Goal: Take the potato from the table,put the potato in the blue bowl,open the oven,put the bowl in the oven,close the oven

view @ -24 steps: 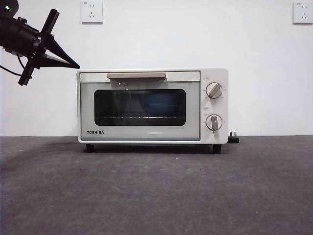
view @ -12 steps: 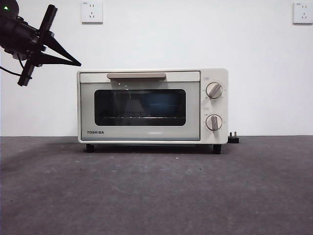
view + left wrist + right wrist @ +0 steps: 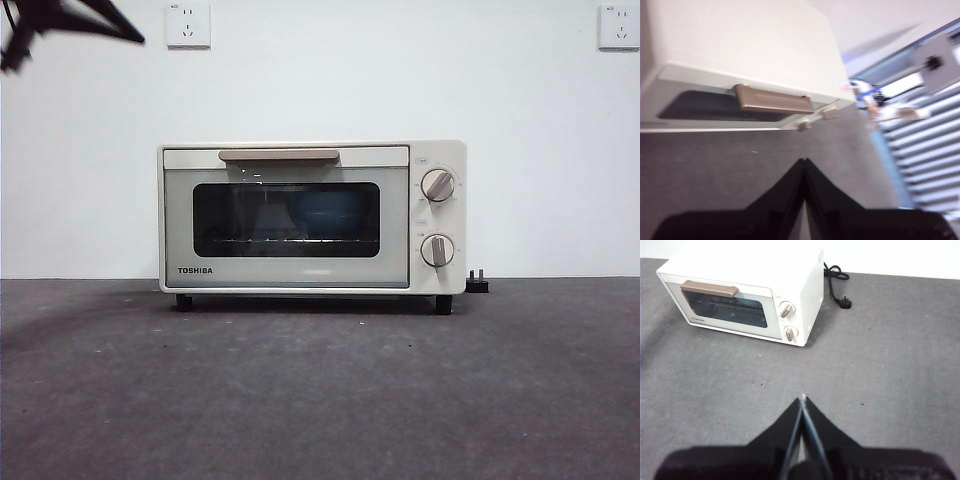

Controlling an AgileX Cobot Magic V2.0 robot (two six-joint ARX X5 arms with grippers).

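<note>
The Toshiba oven [image 3: 312, 216] stands closed on the table [image 3: 320, 390], the blue bowl [image 3: 327, 215] behind its glass. My left gripper [image 3: 804, 162] and right gripper [image 3: 803, 399] have jaws pressed together, empty. The door could spring open if unlatched. I cannot see the potato

one oven [image 3: 311, 217], seemingly one bowl [image 3: 328, 213], two knobs [image 3: 437, 185]
</note>
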